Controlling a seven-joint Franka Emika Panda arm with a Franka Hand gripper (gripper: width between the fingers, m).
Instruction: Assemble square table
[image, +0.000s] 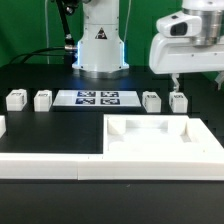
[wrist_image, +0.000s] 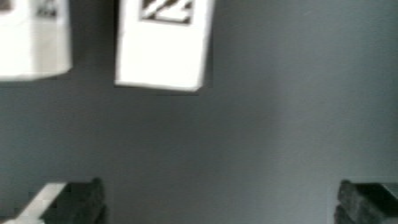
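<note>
While the gripper (image: 178, 86) hangs at the right of the exterior view, its two dark fingers stand wide apart with nothing between them, so it is released and holds nothing. In the wrist view the gripper (wrist_image: 222, 205) shows only bare black table (wrist_image: 231, 140) between its fingertips (wrist_image: 71, 205). The table top (image: 160, 147), a white square tray with a raised rim, lies flat in the lower right of the exterior view, with the long white rail (image: 50, 167) along its front edge. Four small white legs stand in a row across the middle: the far-left leg (image: 15, 99) and second leg (image: 42, 99) left of the marker board (image: 98, 98), the third leg (image: 151, 101) and far-right leg (image: 179, 101) right of it. The fingers hang over bare table, behind and to the right of the far-right leg. The wrist view shows one tagged block (wrist_image: 32, 40) beside another tagged block (wrist_image: 164, 45), apart from the fingers.
</note>
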